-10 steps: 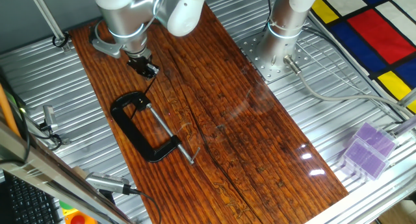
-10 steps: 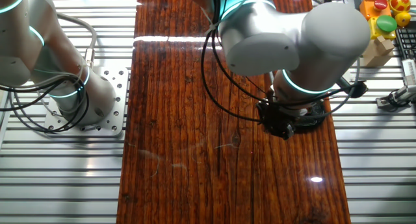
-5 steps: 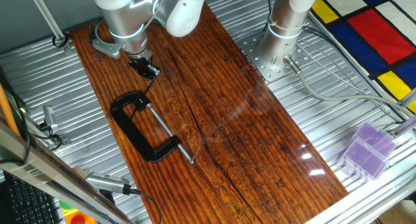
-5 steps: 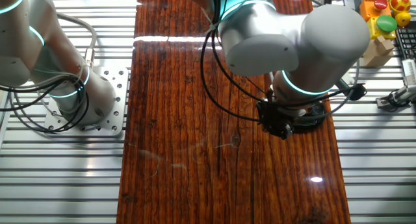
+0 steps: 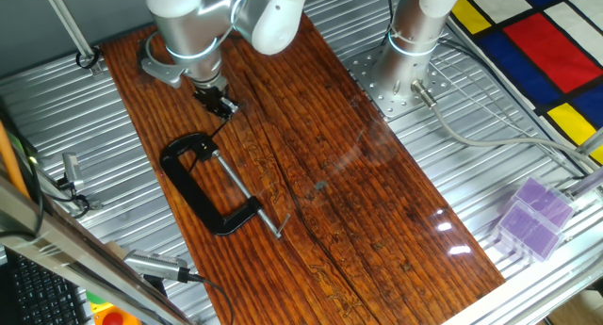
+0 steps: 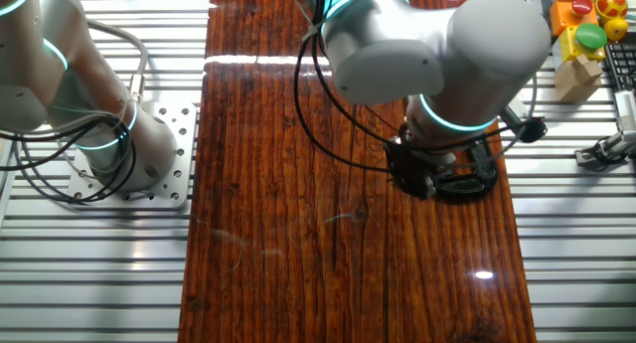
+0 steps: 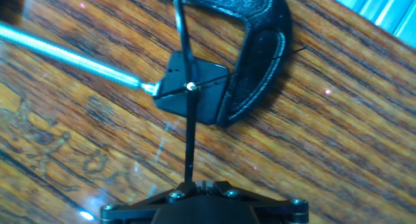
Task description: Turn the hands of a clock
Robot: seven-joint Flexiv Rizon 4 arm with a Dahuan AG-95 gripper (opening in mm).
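Note:
A small black square clock (image 7: 207,94) sits in the jaw of a black C-clamp (image 7: 263,55), pressed by the clamp's threaded screw (image 7: 65,52). A long thin black hand (image 7: 188,139) crosses the clock's centre pin and runs down to my gripper (image 7: 205,184). The gripper's jaws are shut, and the hand's lower end meets its left fingertip. In one fixed view the gripper (image 5: 219,104) hangs just beyond the top jaw of the clamp (image 5: 203,188). In the other fixed view the gripper (image 6: 417,184) stands beside the clamp (image 6: 467,184), which the arm partly hides.
The clamp lies on a wooden board (image 5: 320,174) over a slatted metal table. A second arm's base (image 5: 410,52) stands at the board's far edge with cables. A purple box (image 5: 532,217) sits at the right, and a button box (image 6: 581,25) at the corner.
The arm and gripper have shifted a little sideways along the board near the clamp's jaw. The clamp has not moved.

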